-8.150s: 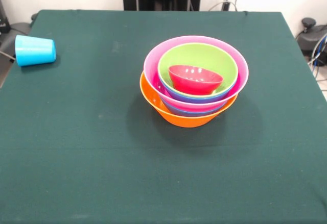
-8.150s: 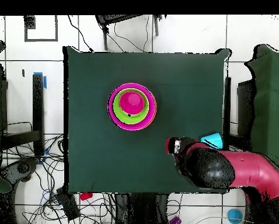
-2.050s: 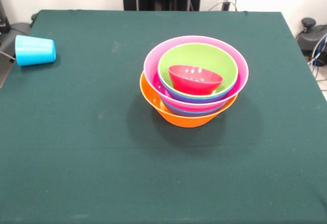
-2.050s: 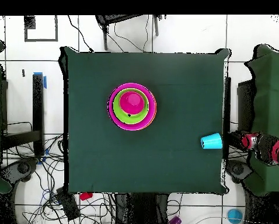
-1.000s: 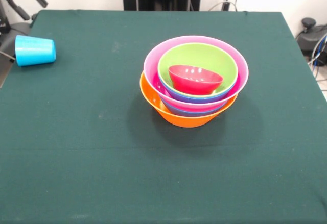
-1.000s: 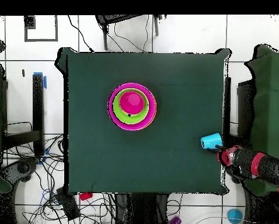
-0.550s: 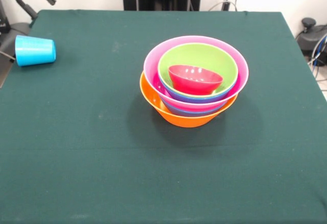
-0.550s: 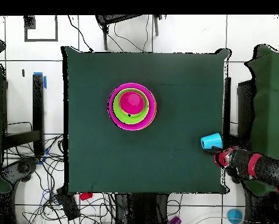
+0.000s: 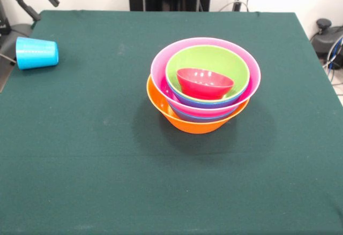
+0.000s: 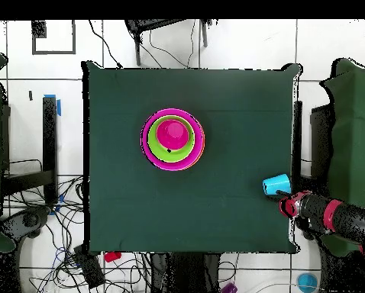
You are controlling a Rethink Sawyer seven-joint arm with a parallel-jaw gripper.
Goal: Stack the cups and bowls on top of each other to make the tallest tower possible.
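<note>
The light-blue cup (image 9: pixel 36 53) lies on its side at the very edge of the green bench (image 9: pixel 161 187), just beside the gripper (image 10: pixel 287 203), which sits off that same edge; the fingers are spread wide, as the front view shows. Well away from the fingers, near the bench's middle, the bowls sit nested: the orange bowl (image 9: pixel 185 122) at the bottom, then the pink bowl (image 9: pixel 161 66), a purple-blue bowl (image 9: pixel 206 104) showing only its rim, the lime green bowl (image 9: pixel 214 58) and the small red bowl (image 9: pixel 204 83) tilted inside it. The chief risk, as I judge it, is the cup: being round and on its side so close to the edge, a glancing touch from the fingers may roll it off the bench. A smooth tapered wall may also slip out of a side pinch. Later, setting the cup on the tilted red bowl may leave it leaning and prone to topple.
</note>
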